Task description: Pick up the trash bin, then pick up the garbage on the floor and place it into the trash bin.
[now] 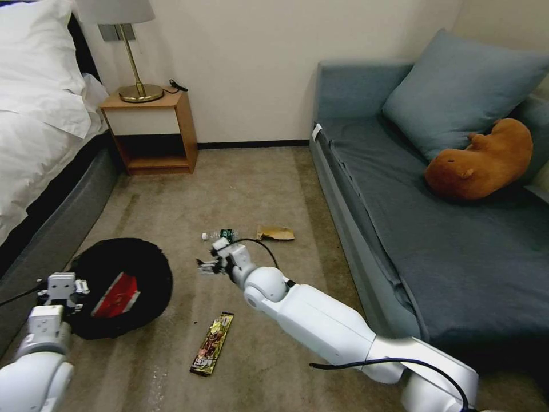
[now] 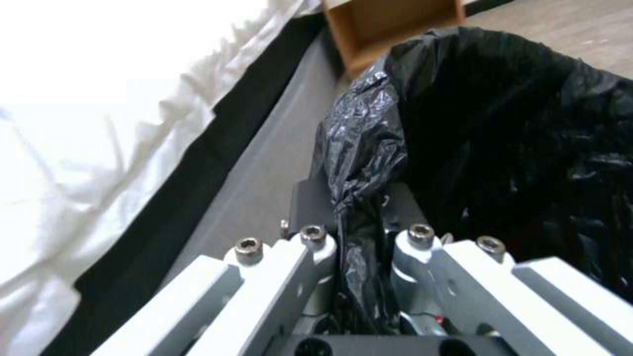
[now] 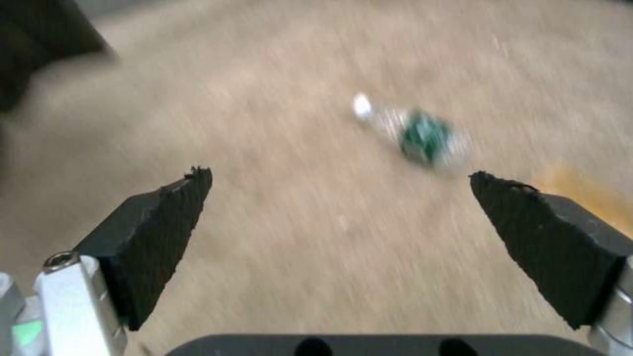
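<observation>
Black pads of the right gripper gape wide over the carpet, just short of the small clear bottle: light, slick, best pinched across its body. Left gripper clamps the trash bin by its rim, near left.

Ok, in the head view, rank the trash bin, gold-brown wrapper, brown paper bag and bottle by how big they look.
1. trash bin
2. gold-brown wrapper
3. brown paper bag and bottle: look alike; both lie farther from the camera, so true size is unsure.
</observation>
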Robot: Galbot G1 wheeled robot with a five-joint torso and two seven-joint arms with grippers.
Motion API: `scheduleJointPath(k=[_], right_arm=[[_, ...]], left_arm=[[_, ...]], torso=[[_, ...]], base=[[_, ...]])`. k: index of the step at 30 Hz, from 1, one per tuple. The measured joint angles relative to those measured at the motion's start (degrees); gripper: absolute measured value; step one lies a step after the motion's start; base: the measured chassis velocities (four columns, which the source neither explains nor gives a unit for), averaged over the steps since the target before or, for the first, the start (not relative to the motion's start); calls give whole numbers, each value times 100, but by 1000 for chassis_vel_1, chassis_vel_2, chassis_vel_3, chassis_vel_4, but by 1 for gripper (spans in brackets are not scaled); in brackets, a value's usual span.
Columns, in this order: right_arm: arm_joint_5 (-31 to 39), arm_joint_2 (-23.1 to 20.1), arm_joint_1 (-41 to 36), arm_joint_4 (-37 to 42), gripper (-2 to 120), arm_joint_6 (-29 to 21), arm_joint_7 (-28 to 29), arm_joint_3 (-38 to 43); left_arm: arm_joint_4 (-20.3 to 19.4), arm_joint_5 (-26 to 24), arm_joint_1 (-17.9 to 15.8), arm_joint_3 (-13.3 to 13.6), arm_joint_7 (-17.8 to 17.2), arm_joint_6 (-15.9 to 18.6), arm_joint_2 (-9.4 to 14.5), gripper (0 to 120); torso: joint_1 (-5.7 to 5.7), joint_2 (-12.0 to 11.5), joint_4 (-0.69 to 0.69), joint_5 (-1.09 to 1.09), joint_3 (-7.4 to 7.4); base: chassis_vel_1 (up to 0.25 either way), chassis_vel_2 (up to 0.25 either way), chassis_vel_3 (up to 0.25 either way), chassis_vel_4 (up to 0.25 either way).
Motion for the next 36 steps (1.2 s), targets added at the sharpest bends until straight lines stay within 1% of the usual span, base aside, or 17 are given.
scheduleJointPath(k=[2, 3, 5, 6, 8, 10, 12, 18, 24, 28, 36], right_arm=[[-286, 108, -257, -384, 100, -128, 48, 11], [-286, 108, -257, -384, 100, -128, 48, 11], [-590, 297, -408, -757, 100, -139, 41, 15], [-590, 297, -408, -757, 100, -139, 41, 15], [-899, 530, -569, -1116, 100, -136, 15, 53], [-977, 560, -600, -1178, 100, -128, 3, 58], [-1164, 595, -690, -1328, 100, -88, -45, 92], [-1387, 642, -827, -1467, 100, -63, -56, 201], [-1646, 728, -1039, -1589, 100, 22, -63, 438], [-1694, 750, -1171, -1572, 100, 31, -68, 508], [-1785, 809, -1678, -1281, 100, -36, -28, 442]], left_arm=[[236, -70, -54, -116, 5, -25, 100, 6], [236, -70, -54, -116, 5, -25, 100, 6], [399, -105, -110, -153, 4, -25, 145, 6], [399, -105, -110, -153, 4, -25, 145, 6], [555, -158, -135, -239, -4, -34, 182, 6], [585, -173, -126, -266, -5, -49, 186, 6], [697, -193, -77, -340, -2, -124, 181, 6], [858, -195, -31, -389, 12, -212, 163, 6], [865, -193, -51, -395, 14, -219, 163, 6], [840, -184, -49, -395, 15, -219, 163, 6], [783, -178, -5, -436, 17, -214, 164, 6]], torso=[[0, 0, 0, 0, 0], [0, 0, 0, 0, 0], [0, 0, 0, -1, 0], [0, 0, 0, -1, 0], [0, 0, 2, -1, 0], [0, 0, 2, -1, 0], [0, 0, 1, -1, -1], [0, 0, 2, -1, 0], [0, 0, 1, -1, 0], [0, 0, 0, 0, -1], [0, 0, 1, 0, 0]], base=[[0, 0, 0, 0], [0, 0, 0, 0], [0, 0, 0, 0], [0, 0, 0, 0], [0, 0, 0, 0], [0, 0, 0, 0], [0, 0, 0, 0], [0, 0, 0, 0], [0, 0, 0, 0], [0, 0, 0, 0], [0, 0, 0, 0]])
